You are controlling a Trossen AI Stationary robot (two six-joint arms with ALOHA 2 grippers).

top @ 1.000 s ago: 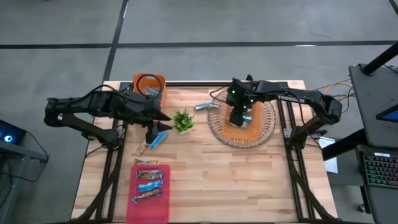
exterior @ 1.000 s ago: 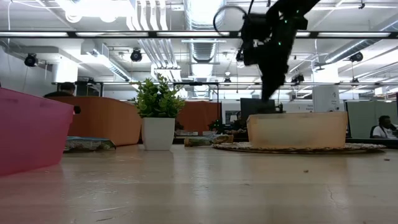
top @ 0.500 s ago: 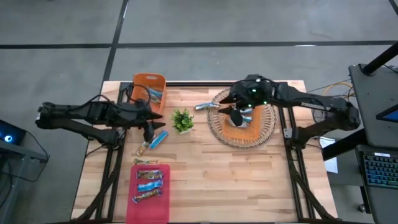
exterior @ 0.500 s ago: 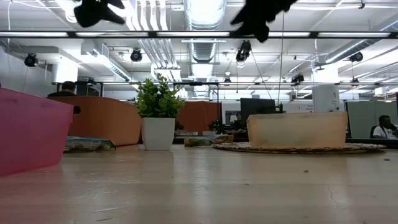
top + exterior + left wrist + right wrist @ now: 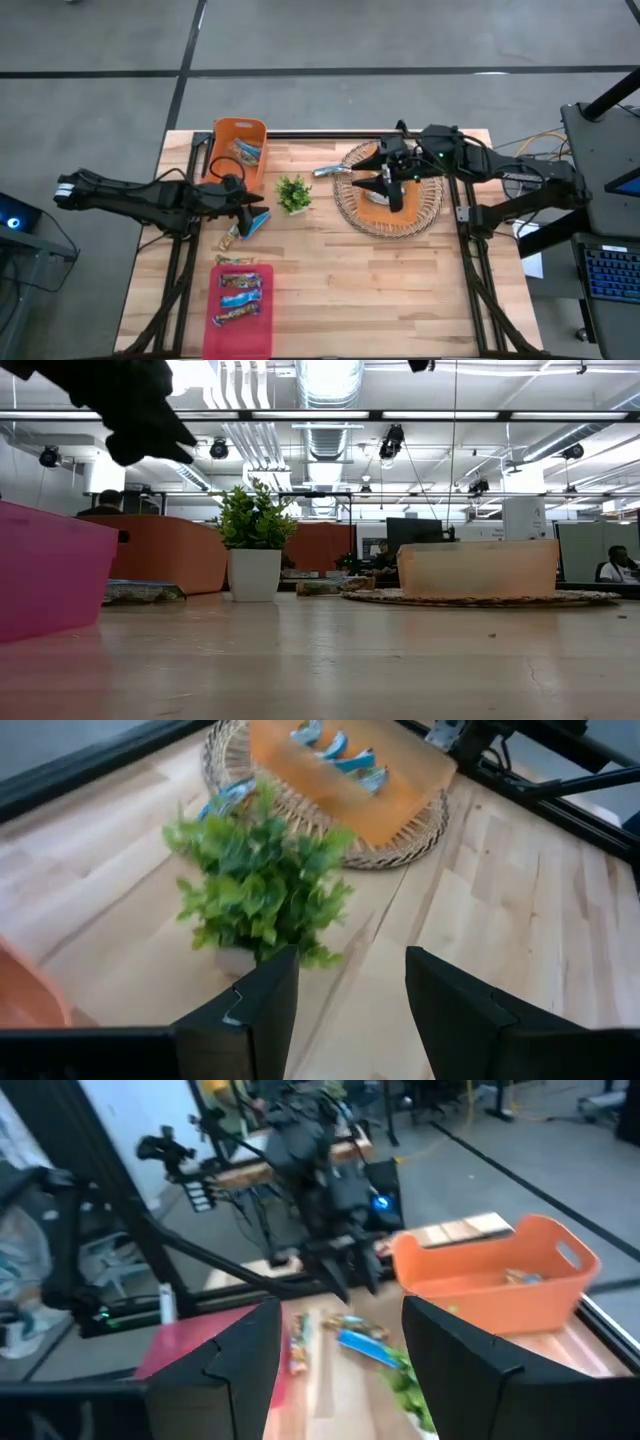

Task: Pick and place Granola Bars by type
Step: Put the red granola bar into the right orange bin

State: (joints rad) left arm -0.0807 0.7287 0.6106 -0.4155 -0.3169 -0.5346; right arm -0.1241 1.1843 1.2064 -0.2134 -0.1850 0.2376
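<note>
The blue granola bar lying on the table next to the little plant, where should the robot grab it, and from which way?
Probably from straight above. The blue granola bar lies flat and slanted on the wooden table, so its long edges are the parts to pinch, near its middle, fingers turned across the slant. The left gripper hangs open right by it. A tan bar sits close, so come down carefully.

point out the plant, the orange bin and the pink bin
plant (image 5: 294, 193), high view, middle of the leaves
orange bin (image 5: 224, 133), high view, bare floor near its far rim
pink bin (image 5: 238, 340), high view, bare near end of the floor
</note>
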